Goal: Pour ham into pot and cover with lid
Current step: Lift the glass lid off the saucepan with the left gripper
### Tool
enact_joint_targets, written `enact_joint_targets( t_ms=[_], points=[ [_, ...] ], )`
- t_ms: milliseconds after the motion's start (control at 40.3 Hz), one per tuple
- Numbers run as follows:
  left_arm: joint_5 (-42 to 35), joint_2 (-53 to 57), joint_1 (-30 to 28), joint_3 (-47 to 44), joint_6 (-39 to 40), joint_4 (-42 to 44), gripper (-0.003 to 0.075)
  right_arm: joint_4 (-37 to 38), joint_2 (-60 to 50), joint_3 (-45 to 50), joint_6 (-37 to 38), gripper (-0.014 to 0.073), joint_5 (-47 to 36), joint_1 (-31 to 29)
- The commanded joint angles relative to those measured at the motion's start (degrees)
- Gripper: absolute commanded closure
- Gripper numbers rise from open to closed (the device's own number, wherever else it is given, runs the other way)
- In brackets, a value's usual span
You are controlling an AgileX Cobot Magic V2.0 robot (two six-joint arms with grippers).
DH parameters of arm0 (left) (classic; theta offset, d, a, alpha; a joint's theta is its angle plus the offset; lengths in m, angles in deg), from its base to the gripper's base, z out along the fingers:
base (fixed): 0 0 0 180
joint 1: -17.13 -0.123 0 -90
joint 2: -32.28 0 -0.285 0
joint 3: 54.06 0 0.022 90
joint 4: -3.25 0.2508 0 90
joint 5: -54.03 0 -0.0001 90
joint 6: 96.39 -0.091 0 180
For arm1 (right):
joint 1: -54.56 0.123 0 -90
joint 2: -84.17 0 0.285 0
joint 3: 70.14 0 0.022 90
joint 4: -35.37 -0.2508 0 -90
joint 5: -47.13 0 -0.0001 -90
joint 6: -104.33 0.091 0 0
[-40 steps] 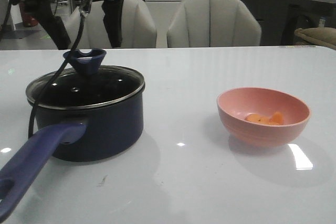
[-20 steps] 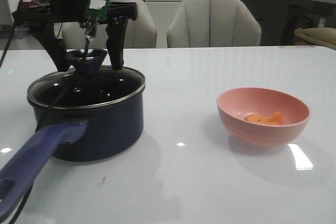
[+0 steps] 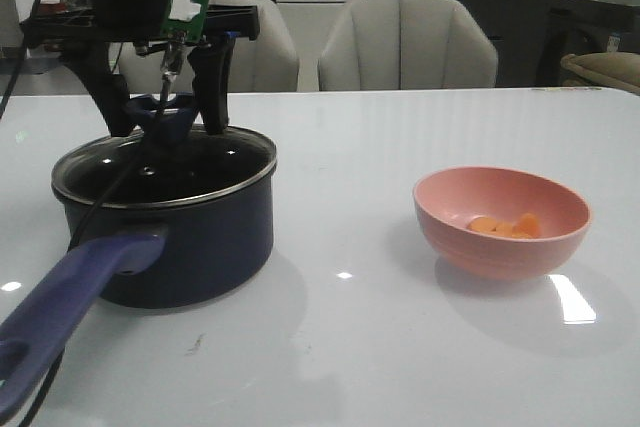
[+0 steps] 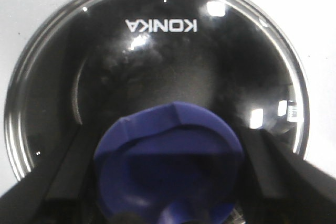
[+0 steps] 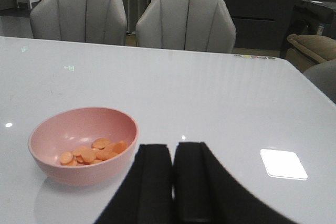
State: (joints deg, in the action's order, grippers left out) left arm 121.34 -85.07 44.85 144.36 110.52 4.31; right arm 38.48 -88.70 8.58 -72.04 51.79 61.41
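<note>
The dark navy pot (image 3: 195,247) stands at the left of the table, its long handle (image 3: 70,297) pointing toward the front. The glass lid (image 3: 200,162) lies on the pot and fills the left wrist view (image 4: 168,56). My left gripper (image 3: 165,119) hangs over it, open, one finger on each side of the blue knob (image 4: 168,150) with a small gap. The ham (image 3: 505,225) lies as orange slices in the pink bowl (image 3: 500,252) at the right. My right gripper (image 5: 173,148) is shut and empty, well short of the bowl (image 5: 47,169) with the ham (image 5: 92,153).
Two grey chairs (image 3: 405,42) stand behind the table's far edge. A cable (image 3: 110,182) from the left arm hangs across the lid and down the pot's near side. A dark counter runs along the back wall.
The left gripper has come down from above until its fingers straddle the lid's knob, and the fingers have drawn slightly closer together. The pot, lid, bowl and ham have stayed in place.
</note>
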Motion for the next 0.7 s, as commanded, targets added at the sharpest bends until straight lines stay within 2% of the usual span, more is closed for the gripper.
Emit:
enact_joint_targets(
  t_ms=[0,348,521,670],
  points=[
    [-1.18,4.47,0.37,2.47,0.69,0.35,0.0358,0.47,-1.12,-0.25,-0.09,0.0433,-4.66,-0.07],
    [-0.92,10.87,-1.65,3.85,-2.25,3.39,0.0358,0.47,-1.12,-0.25,-0.09,0.0433,-4.66,-0.07],
    [0.52,15.16,-5.24,2.89,-7.51,4.95,0.0358,0.47,-1.12,-0.25,-0.09,0.0433,-4.66,-0.07],
    [-0.04,19.76,-11.07,-1.47,-10.79,6.47,0.0358,0.47,-1.12,-0.25,-0.09,0.0433,-4.66,-0.07]
  ],
)
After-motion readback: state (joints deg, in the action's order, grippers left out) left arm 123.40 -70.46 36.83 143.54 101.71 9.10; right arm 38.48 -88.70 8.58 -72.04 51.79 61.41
